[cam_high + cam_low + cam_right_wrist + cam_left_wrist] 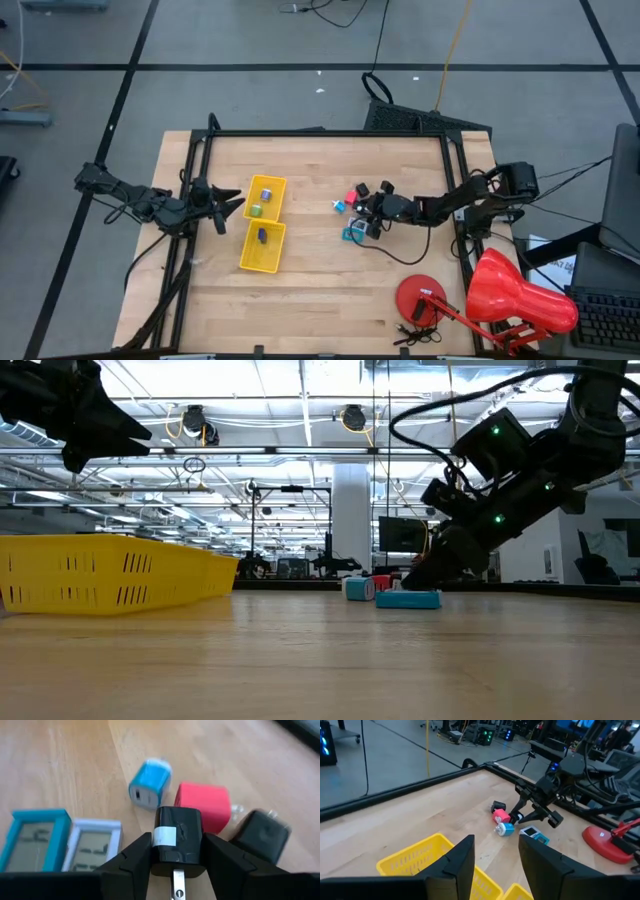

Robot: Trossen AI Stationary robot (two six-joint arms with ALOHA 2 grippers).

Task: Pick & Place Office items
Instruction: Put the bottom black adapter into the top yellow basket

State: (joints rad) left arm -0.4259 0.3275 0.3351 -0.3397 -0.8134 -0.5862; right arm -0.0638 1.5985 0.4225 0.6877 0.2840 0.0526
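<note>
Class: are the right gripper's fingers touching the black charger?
Touching: the right wrist view shows both fingers of the right gripper pressed against the black charger's sides.

No legible text, brand or no. anywhere; LCD segments on the teal-framed display [34, 840] and white-framed display [92, 845] too blurred to read.

Pale wooden table [330, 290] (smooth, matt); glossy black plastic charger [177, 840]; slotted plastic tray [110, 575]

My tabletop [320, 290], tray left, clutter right

My left claw [232, 203] hangs just beside the tray [264, 238], which holds three pieces; my right claw [175, 855] sits among the office items [360, 205], lamp [490, 295] nearer the front-right corner.
</note>
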